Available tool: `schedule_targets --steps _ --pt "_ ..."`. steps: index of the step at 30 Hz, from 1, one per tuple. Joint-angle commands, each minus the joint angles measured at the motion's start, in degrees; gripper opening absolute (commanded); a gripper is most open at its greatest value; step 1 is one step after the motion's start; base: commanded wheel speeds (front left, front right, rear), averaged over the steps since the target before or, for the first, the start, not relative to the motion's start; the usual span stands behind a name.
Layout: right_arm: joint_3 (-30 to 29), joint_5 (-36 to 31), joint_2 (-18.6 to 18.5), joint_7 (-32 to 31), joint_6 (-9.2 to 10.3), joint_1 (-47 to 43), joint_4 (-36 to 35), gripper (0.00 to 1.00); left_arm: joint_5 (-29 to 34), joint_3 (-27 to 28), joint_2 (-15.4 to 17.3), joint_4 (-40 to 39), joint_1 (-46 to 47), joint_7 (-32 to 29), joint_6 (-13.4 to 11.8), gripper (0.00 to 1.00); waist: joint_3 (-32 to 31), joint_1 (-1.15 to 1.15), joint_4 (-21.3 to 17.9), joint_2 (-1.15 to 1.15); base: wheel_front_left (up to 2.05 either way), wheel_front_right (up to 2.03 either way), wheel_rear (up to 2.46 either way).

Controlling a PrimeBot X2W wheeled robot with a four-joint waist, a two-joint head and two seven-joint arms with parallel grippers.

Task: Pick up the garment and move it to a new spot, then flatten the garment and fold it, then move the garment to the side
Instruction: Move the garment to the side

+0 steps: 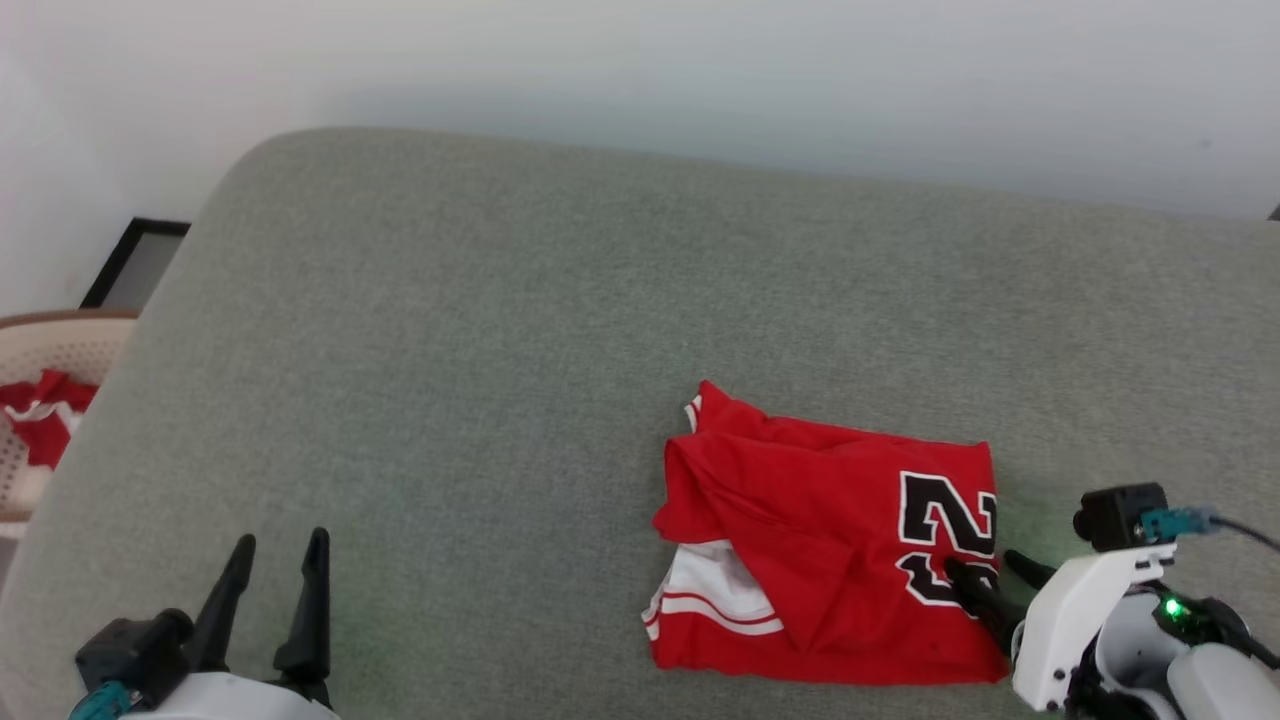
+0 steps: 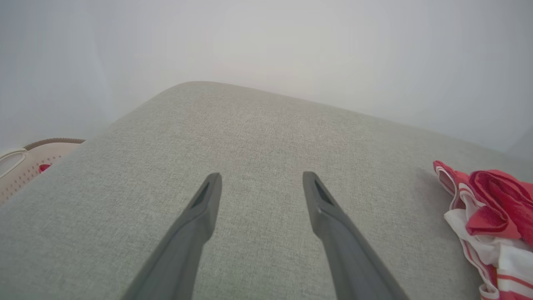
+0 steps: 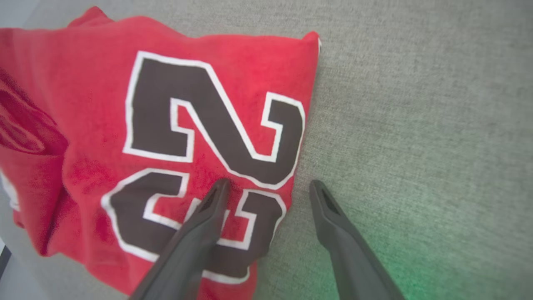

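Left tool [image 1: 282, 538] sits at the near left corner of the scene, above the grey cushioned surface [image 1: 480, 330]. Its two dark fingers are spread wide with nothing between them. In the left wrist view the left tool [image 2: 262, 177] points across bare grey fabric [image 2: 258, 125] toward the pale wall [image 2: 291, 37].

At the far left, off the cushion's edge, stands a beige perforated basket [image 1: 60, 345] containing a red and white cloth [image 1: 40, 410]. The basket's rim [image 2: 33, 160] also appears in the left wrist view. A dark-framed panel [image 1: 135, 265] lies beyond the basket, against the wall [image 1: 700, 70].

The garment [image 1: 820, 540] lies folded on the near right part of the cushion, well apart from the left tool. It is red, with a white striped sleeve showing at its near left corner and a black, white-outlined number at its right edge. Its left end [image 2: 491, 208] is bunched and layered.

Right tool [image 1: 980, 560] is at the garment's right edge, fingers spread wide. In the right wrist view the right tool [image 3: 270, 183] straddles that edge. One finger lies over the printed number on the garment [image 3: 166, 104] and the other over bare cushion [image 3: 416, 125] just beside it. Contact with the cloth cannot be determined. A green glow falls on the cushion near this tool.
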State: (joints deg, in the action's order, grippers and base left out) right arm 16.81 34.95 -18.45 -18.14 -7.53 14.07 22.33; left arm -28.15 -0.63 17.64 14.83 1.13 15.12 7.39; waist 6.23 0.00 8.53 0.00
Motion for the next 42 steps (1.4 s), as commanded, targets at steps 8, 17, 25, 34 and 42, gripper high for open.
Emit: schedule_targets --steps 8,17,25,34,42 --pt "-3.4 0.4 3.5 -11.0 0.11 2.7 4.4 1.00 -0.6 -1.2 -0.4 0.9 1.8 0.0 0.2 1.00 2.8 0.00 2.3 0.00 0.00 0.00 0.00" --pt "-6.0 -1.9 4.9 -18.6 0.11 4.2 3.4 0.00 -0.9 -1.8 -0.6 1.5 2.8 0.0 0.2 1.00 3.6 0.00 2.8 0.00 0.00 0.00 0.00" --pt "-10.1 -4.8 2.1 -20.0 0.11 5.5 -6.1 0.00 -0.6 -1.5 -0.3 0.2 3.9 0.0 0.2 1.00 4.5 0.00 1.1 0.00 0.00 0.00 0.00" --pt "-14.3 -5.8 -2.6 -22.6 0.10 8.0 -12.1 0.00 -0.7 -3.7 0.9 -1.3 8.0 0.0 0.2 1.00 7.2 0.00 -3.2 0.00 0.00 0.00 0.00" --pt "-15.0 -7.7 -8.6 -21.0 0.11 11.8 -12.1 0.00 -0.8 -9.0 2.6 -1.7 14.0 0.0 0.2 1.00 10.0 0.00 -8.6 0.00 0.00 0.00 0.00"
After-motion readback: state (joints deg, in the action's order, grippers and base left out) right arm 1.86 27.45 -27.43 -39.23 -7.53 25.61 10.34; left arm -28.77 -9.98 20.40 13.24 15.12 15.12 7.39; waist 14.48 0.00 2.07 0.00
